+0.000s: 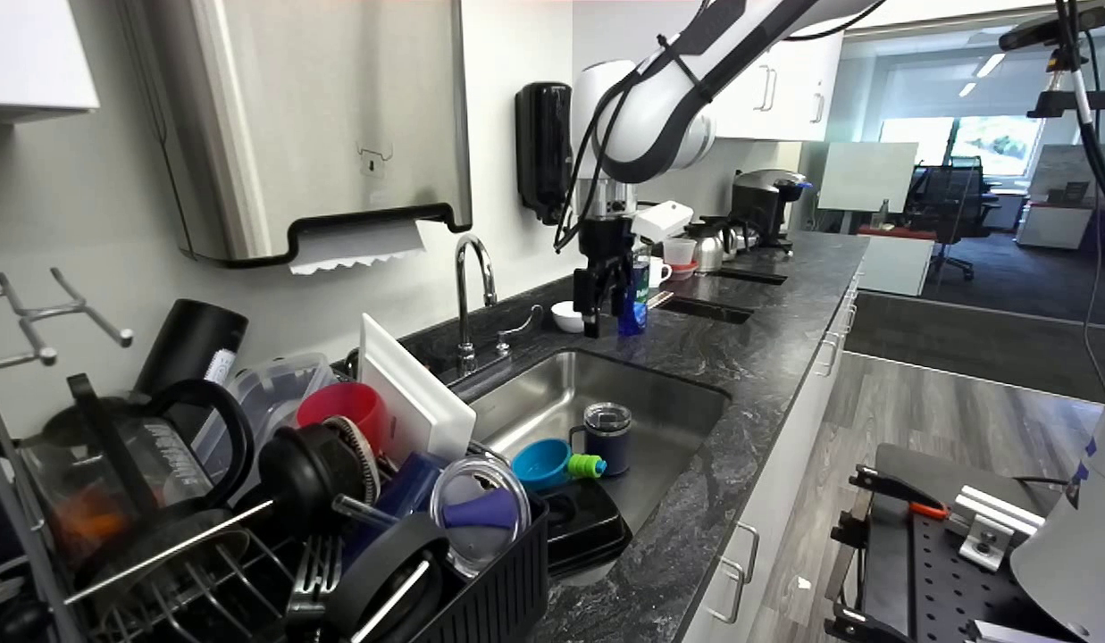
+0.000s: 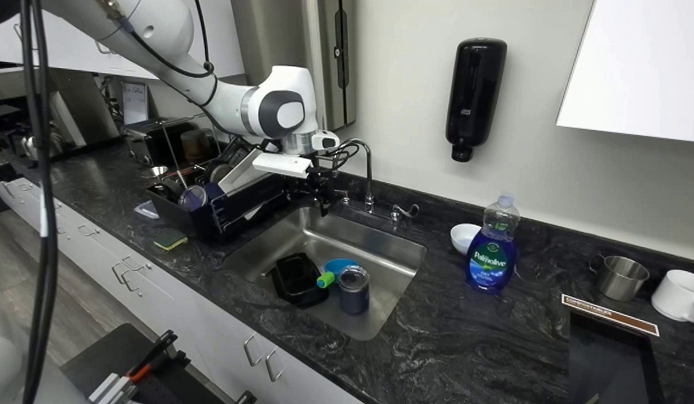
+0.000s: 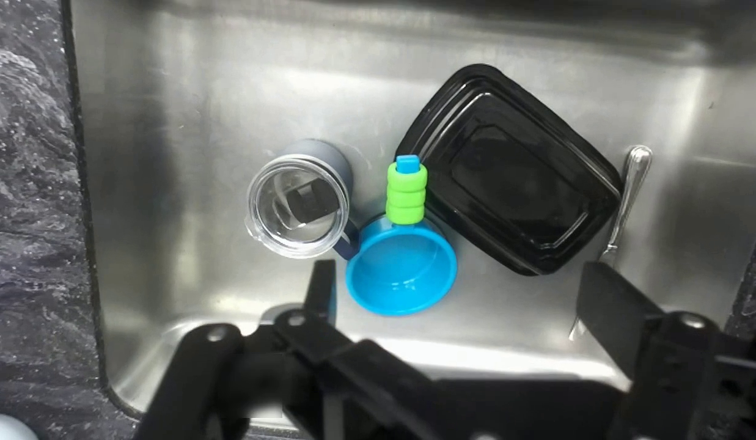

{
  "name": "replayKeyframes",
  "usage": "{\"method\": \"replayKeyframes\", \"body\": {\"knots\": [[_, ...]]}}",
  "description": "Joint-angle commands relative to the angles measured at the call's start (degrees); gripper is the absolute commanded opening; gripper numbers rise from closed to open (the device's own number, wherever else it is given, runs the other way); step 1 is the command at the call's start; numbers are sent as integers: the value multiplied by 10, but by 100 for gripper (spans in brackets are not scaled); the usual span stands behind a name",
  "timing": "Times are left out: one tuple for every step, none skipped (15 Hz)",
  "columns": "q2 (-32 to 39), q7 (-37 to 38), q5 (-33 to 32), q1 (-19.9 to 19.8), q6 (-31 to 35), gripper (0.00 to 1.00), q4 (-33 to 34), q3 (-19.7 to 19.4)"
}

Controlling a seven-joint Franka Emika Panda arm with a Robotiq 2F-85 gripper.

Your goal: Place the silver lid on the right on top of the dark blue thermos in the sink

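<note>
The dark blue thermos [image 2: 354, 297] stands upright in the sink in both exterior views, capped by a clear lid [image 3: 299, 208] with a black slider. I cannot make out the silver lid with certainty in any view. A round grey edge [image 3: 285, 310] peeks from behind my left-hand finger in the wrist view; what it is I cannot tell. My gripper [image 3: 458, 271] hangs above the sink, its fingers wide apart and holding nothing. In an exterior view the gripper [image 1: 597, 313] points downward, high over the thermos's level.
A blue cup [image 3: 402, 269] with a green handle sits beside the thermos, near a black container [image 3: 512, 171] and a metal utensil [image 3: 628, 189]. The loaded dish rack [image 2: 206, 216], faucet [image 2: 369, 174], white bowl [image 2: 464, 237], soap bottle [image 2: 492, 252] and metal cup [image 2: 621, 279] surround the sink.
</note>
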Motion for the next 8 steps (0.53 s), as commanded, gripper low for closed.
{"method": "replayKeyframes", "body": {"knots": [[-27, -64, -30, -20, -37, 100, -13, -6], [-37, -88, -42, -26, -43, 100, -19, -11], [-52, -107, -56, -34, -53, 100, -29, -18], [-61, -114, -68, -40, -65, 100, -33, -25], [-36, -90, -53, -36, -54, 100, -11, -21], [-47, -102, -59, -42, -62, 100, -16, -26], [-54, -108, -60, -44, -64, 100, -22, -27], [-57, -109, -60, -44, -64, 100, -25, -27]]}}
